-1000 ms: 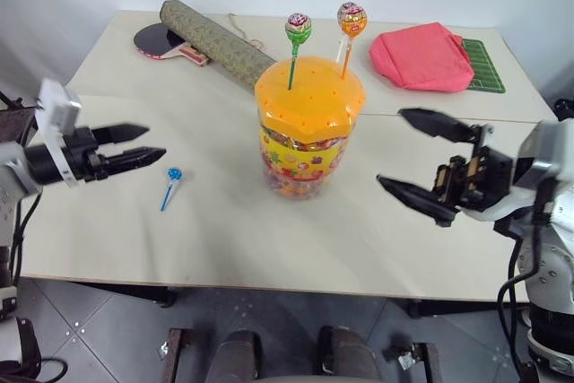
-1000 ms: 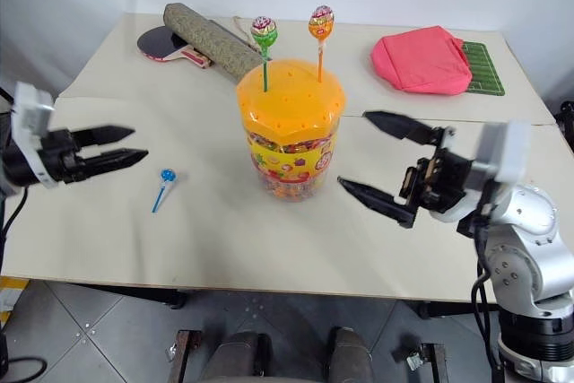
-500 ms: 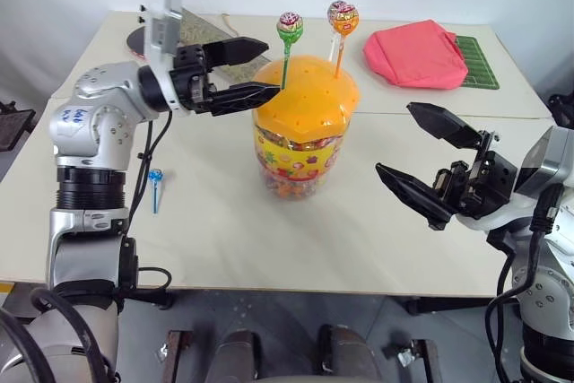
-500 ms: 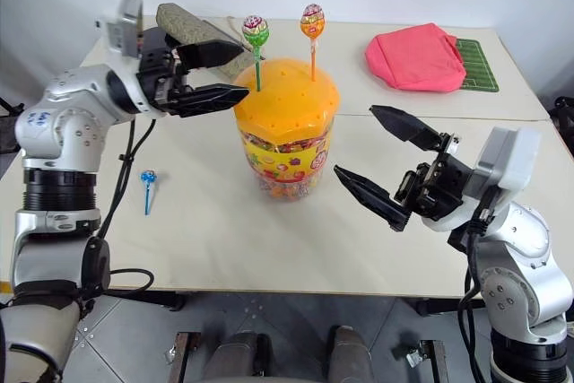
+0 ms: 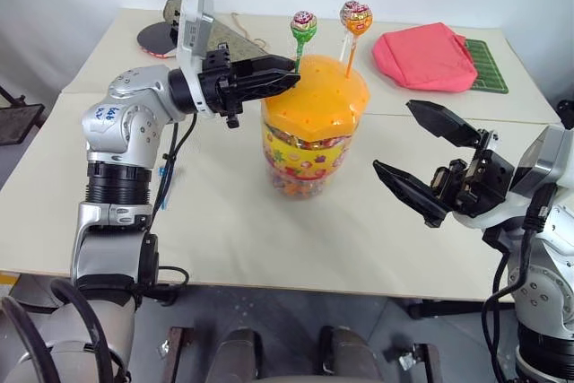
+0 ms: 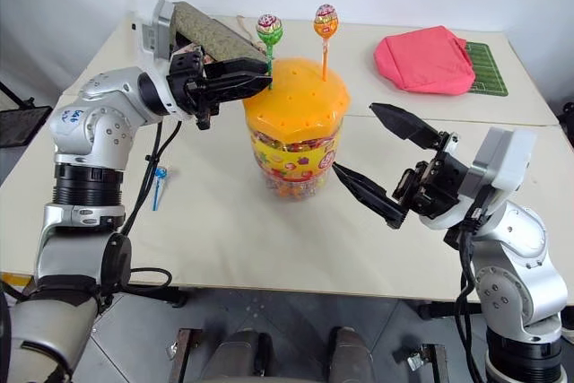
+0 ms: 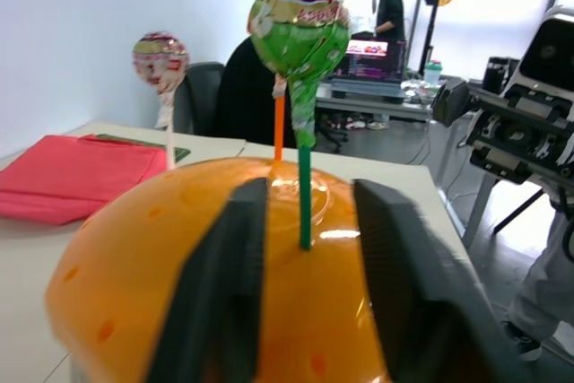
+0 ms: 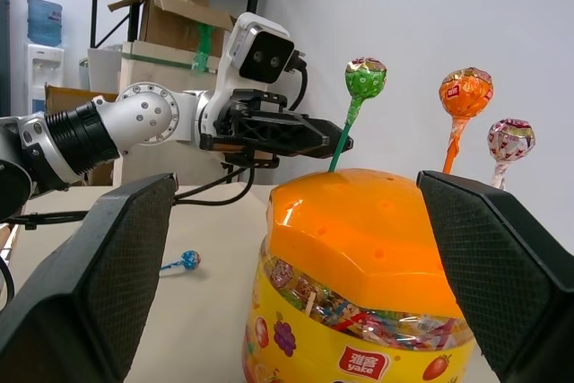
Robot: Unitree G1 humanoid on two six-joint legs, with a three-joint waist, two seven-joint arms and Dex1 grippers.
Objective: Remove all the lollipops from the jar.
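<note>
The jar [image 5: 309,145] stood upright near the middle of the bench [image 5: 269,239], its orange scalloped lid [image 5: 314,100] on. Three lollipops were planted by their sticks in the holes of the lid: a green one [image 5: 303,24] on the side nearer my left arm, an orange one [image 8: 465,91] farther across, and a pale pink-and-white one [image 8: 511,141] beside that. From the head camera the last two nearly overlapped. A fourth, blue lollipop [image 6: 161,173] lay flat on the bench, well apart from the jar, on the left.

My left tool [image 5: 291,78] reached in level from the left, over the lid's edge, up against the green lollipop's stick below the candy head. In the left wrist view the stick stood between the two fingers [image 7: 229,275] with a sliver of gap on either side, so I read the tool as narrowly open and not pinching it.

My right tool [image 5: 395,136] hung just to the right of the jar with its jaws spread wide and nothing in them, not touching the jar.

Farther back on the bench lay a pink pouch [image 5: 421,56] beside a green mat [image 5: 484,65], and at the far left a table-tennis paddle [image 5: 157,39].
</note>
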